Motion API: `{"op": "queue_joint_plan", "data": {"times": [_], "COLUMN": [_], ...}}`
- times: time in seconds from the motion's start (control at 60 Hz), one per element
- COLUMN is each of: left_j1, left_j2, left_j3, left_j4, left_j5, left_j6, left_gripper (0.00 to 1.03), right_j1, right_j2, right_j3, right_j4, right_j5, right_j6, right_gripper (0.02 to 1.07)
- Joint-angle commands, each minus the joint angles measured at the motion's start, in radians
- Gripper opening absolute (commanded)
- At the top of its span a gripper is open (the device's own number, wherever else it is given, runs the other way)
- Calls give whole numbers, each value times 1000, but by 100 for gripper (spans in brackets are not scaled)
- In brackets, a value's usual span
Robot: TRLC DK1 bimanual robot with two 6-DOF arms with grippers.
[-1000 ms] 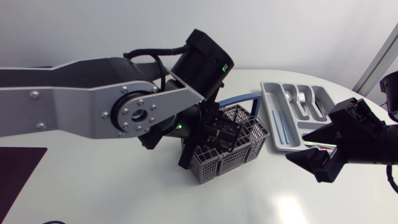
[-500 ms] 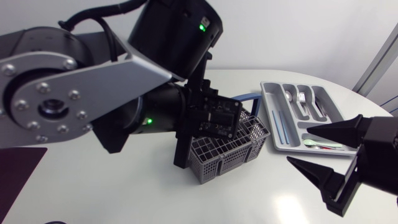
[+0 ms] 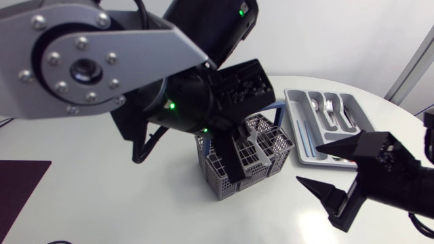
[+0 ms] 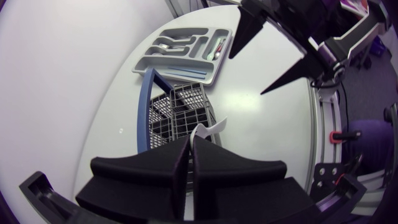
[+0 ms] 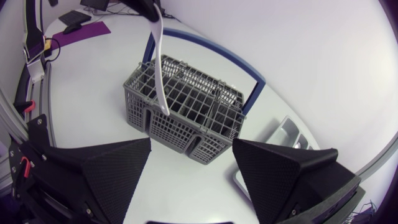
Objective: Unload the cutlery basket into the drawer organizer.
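Left gripper point(image 4: 189, 140) pinches a white utensil point(image 5: 160, 62) just above the basket point(image 5: 186, 109); right gripper point(image 5: 191, 144) spread, empty; organizer point(image 3: 292, 112) already holds several pieces; basket looks nearly emptied.

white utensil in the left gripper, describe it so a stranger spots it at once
Find the grey mesh basket mid-table. Just above it the left gripper pinches a thin white utensil that hangs down toward the basket. It is the only cutlery held in the air; the other pieces in view lie in the organizer.
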Motion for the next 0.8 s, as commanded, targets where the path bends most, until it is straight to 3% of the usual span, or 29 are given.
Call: {"op": "queue_joint_plan", "data": {"times": [0.0,0.217,0.35,0.517,0.783], "left_j1": [26,111,143,167,190], "left_j2": [43,120,158,189,204], "left_j3": [58,142,176,196,225], "left_j4": [-28,-79,-106,-129,-137], "left_j5": [37,172,213,261,331], "left_j6": [-141,-306,-367,-418,-470], "left_gripper": [3,3,3,3,3], "right_j1": [75,242,268,311,351], "right_j2": [47,104,156,218,354], "right_j3": [20,21,33,49,95], "right_j4": [28,158,217,292,392], "right_j5": [60,203,207,280,339], "right_j6": [30,24,26,27,24], "right_gripper": [96,96,96,95,68]}}
